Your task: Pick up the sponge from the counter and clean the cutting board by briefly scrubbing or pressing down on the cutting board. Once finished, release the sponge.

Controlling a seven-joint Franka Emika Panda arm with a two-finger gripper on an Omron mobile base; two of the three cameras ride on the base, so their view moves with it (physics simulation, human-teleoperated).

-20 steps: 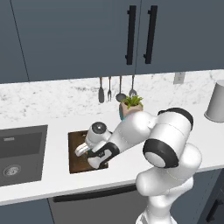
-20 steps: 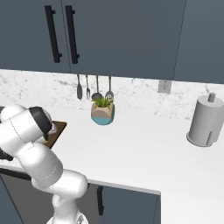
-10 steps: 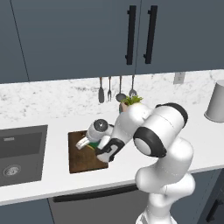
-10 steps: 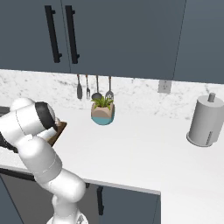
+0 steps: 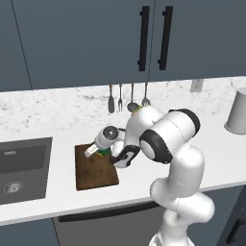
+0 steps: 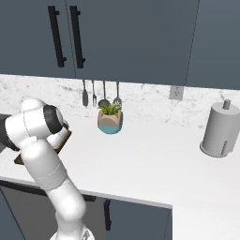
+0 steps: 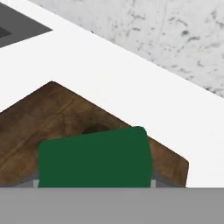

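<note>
Gripper (image 5: 99, 152) clamped on the sponge (image 7: 94, 157), green face showing, held over the far end of the cutting board (image 5: 96, 174); board lies on the counter (image 5: 62, 194), right of the sink (image 5: 21, 168)

Dark blue-grey upper cabinets (image 5: 96, 38) with long black handles (image 5: 142, 38) hang above a white speckled backsplash (image 6: 150, 101); four utensils (image 6: 93, 93) hang on it, and a small potted plant (image 6: 110, 119) stands below them. A grey paper towel roll (image 6: 218, 133) stands at the right; a dark sink basin (image 5: 21, 168) lies at the left.
</note>
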